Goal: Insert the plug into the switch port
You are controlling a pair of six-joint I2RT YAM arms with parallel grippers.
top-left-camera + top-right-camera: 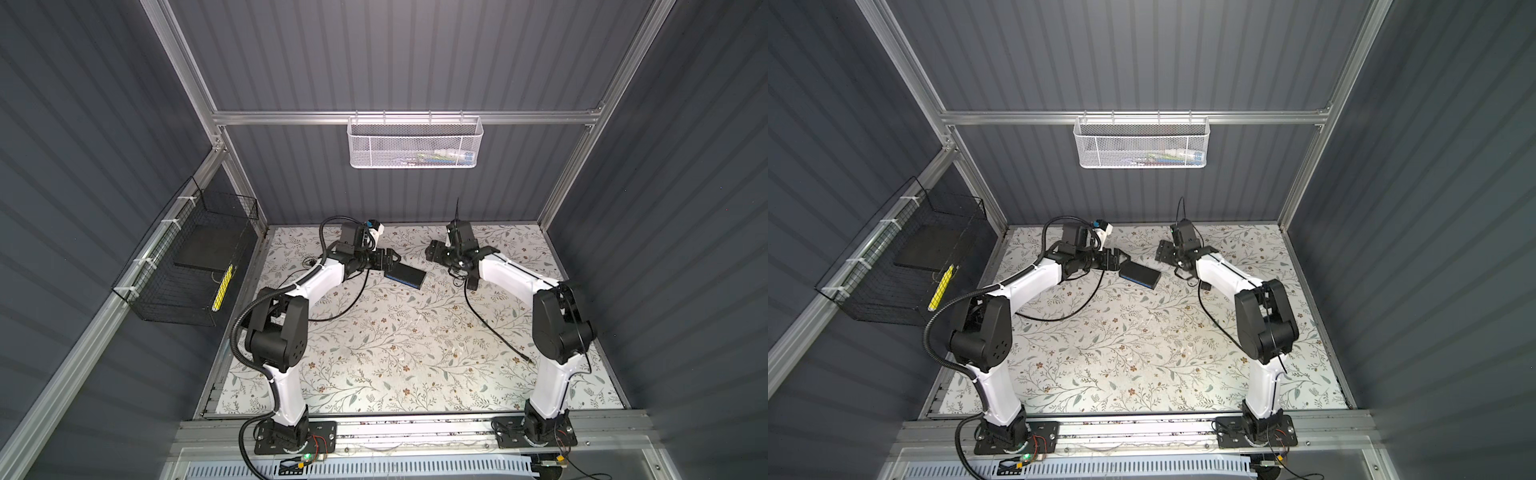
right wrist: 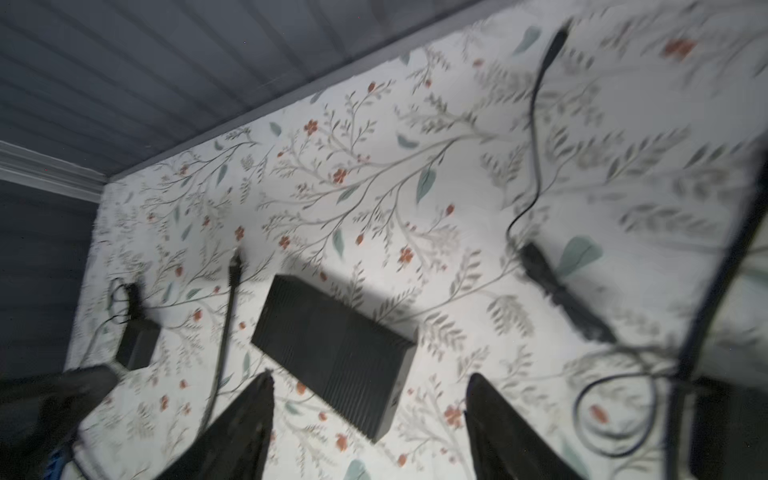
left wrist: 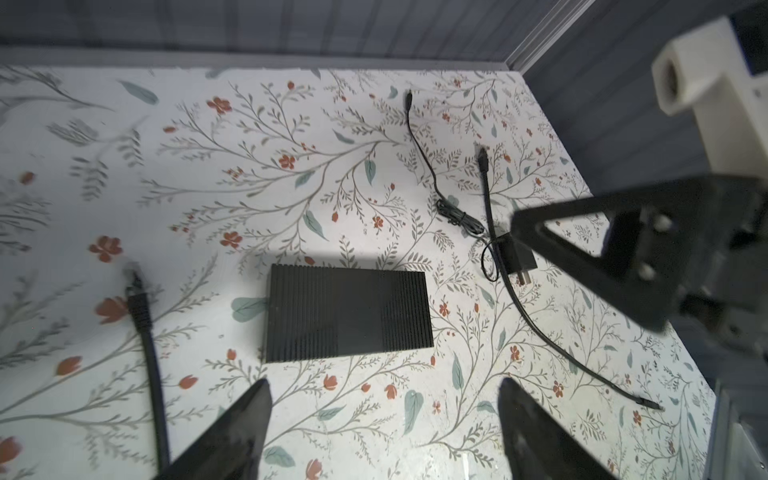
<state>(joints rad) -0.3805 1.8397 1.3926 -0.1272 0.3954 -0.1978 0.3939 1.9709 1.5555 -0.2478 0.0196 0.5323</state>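
The switch (image 1: 406, 275) is a flat ribbed black box on the floral mat. Its blue long side (image 1: 1136, 283) shows in both top views, but the switch port is too small to make out. A black plug with a ribbed boot (image 3: 136, 286) lies loose on one side of the box (image 3: 347, 313). Another cable's plug (image 3: 482, 157) lies on the other side. My left gripper (image 3: 384, 386) hangs open and empty just short of the box's end. My right gripper (image 2: 371, 376) is open above the box's (image 2: 332, 349) other end, holding nothing.
A black power adapter (image 3: 513, 257) with a thin coiled lead lies by the second cable (image 1: 494, 328), which trails toward the right arm and ends on the mat. A white mesh basket (image 1: 415, 141) hangs on the back rail. A black wire basket (image 1: 187, 266) hangs on the left wall.
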